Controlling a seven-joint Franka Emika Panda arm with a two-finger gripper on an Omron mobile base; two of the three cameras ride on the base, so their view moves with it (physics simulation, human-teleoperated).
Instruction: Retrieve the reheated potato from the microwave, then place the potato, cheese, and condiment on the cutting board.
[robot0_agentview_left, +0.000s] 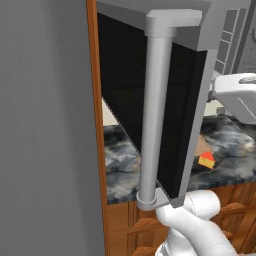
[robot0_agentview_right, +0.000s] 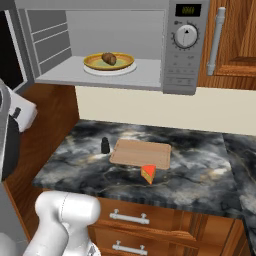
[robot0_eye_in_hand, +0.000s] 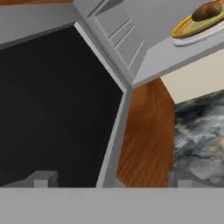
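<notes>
Marbled counter (robot0_agentview_right: 200, 165) below, hand (robot0_eye_in_hand: 111, 180) spread wide, empty, beside the microwave (robot0_agentview_right: 175, 50) door's inner face.

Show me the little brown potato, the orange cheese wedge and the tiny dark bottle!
small brown potato (robot0_agentview_right: 109, 58), right base view, on its rounded top, on the yellow plate.
orange-yellow cheese wedge (robot0_agentview_right: 148, 173), right base view, on its orange face.
tiny dark condiment bottle (robot0_agentview_right: 105, 145), right base view, on its body.

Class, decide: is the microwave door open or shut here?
Open. The microwave cavity is exposed, showing the potato on its plate, and the black door is swung outward.
</notes>
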